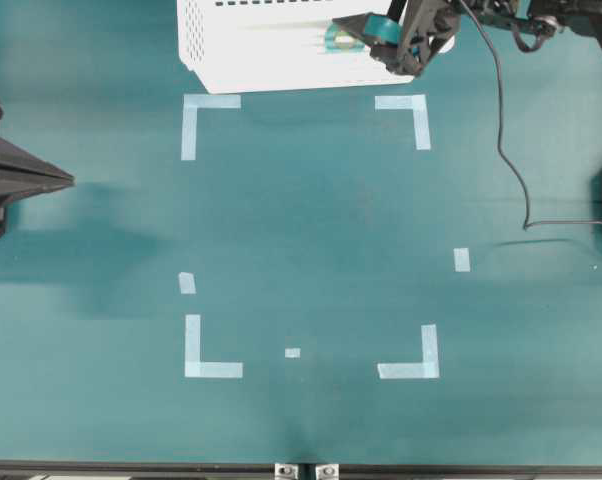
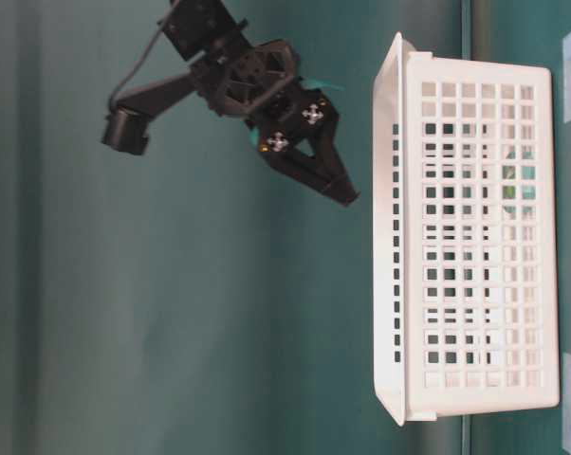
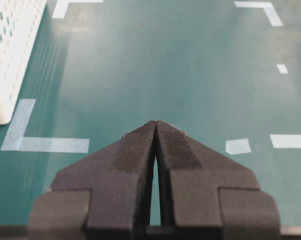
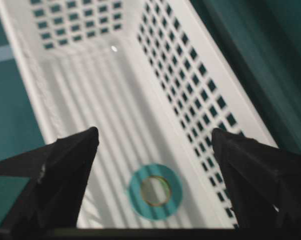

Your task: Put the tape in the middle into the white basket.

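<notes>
Your right tool (image 4: 153, 145) hangs over the white basket (image 1: 251, 60) with its fingers spread wide and nothing between them. Look through the right wrist view and you see the tape (image 4: 155, 191) lying flat on the basket floor, its tan core ring facing up, near the long slotted wall on the right of that view. The roll sits free, touched by neither finger.

From overhead, the tape (image 1: 339, 40) shows a little right of the basket's middle, partly hidden by the right tool (image 1: 381, 45) above it. The basket stands at the far edge of the green counter (image 1: 311, 220), just beyond the upper pair of pale-blue corner marks (image 1: 196, 120).

In the table-level view the right tool (image 2: 338, 185) is held clear of the basket's rim (image 2: 390, 227), not touching it.

Your left tool (image 3: 155, 132) is pressed together, its two fingers meeting at the tips and holding nothing. In the overhead view it sits at the left edge of the counter (image 1: 41, 180), well apart from the basket and the tape.

A black cable (image 1: 511, 150) trails across the counter on the right side.
</notes>
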`<state>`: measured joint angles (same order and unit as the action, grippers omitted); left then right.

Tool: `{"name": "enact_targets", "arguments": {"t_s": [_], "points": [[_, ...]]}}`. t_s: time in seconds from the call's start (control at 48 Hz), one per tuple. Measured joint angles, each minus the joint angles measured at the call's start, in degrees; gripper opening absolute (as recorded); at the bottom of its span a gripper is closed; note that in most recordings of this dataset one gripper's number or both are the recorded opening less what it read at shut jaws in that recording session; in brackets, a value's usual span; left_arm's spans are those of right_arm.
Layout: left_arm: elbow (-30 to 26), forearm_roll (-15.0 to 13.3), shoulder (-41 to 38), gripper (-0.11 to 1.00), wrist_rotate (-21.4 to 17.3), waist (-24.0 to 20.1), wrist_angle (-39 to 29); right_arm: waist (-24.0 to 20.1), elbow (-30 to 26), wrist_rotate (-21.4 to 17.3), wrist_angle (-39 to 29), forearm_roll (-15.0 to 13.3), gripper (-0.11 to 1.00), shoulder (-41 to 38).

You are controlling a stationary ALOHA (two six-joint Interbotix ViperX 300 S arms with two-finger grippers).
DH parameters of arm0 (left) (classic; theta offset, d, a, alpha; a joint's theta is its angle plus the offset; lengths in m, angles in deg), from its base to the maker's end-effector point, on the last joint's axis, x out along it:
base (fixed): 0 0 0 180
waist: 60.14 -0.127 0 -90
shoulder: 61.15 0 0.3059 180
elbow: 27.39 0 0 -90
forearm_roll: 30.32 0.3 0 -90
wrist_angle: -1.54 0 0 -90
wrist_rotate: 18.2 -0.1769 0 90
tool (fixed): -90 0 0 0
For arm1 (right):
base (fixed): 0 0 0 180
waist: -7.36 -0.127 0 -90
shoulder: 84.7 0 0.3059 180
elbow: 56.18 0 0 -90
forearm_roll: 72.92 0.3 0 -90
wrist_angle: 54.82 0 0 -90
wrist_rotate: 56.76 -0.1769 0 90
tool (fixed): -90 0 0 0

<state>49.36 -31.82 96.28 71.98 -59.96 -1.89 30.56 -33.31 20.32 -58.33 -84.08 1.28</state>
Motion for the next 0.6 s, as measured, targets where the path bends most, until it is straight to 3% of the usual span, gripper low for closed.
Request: {"name": "enact_targets", "arguments": {"t_s": [0.229,0.604], "points": [[0.0,0.0,0.0,-0.11,0.0,0.0,0.0,-6.86,2.64,0.0,1.23,0.0,0.95,2.72],[0.0,0.0,0.0,-0.11,0.0,0.0,0.0,-16.88,10.46,0.0,8.79,0.0,0.95,7.47]]}}
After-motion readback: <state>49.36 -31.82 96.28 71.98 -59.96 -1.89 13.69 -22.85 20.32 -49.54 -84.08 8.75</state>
